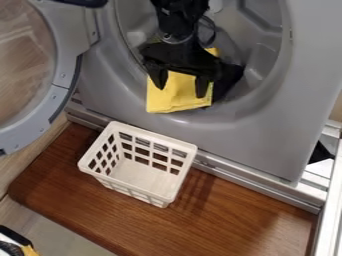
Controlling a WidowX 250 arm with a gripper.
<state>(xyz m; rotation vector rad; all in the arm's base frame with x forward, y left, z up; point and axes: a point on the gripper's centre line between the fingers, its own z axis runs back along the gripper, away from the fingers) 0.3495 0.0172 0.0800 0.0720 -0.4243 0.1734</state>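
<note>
Now we see the black gripper (pixel 180 89) at the upper centre of the frame, its two fingers spread apart over the yellow cloth (pixel 180 102). We find that cloth on the lower rim of the grey drum opening (pixel 257 95), one edge hanging just over the front (whether the fingertips touch it, we cannot tell). Beside it, to the right, we see something dark (pixel 232 77), partly behind the gripper. At the upper left we have the round door (pixel 65 72), swung open. Below the opening, left of centre, we see a white lattice basket (pixel 143 179) standing upright on a brown wooden board (pixel 230 217).
</note>
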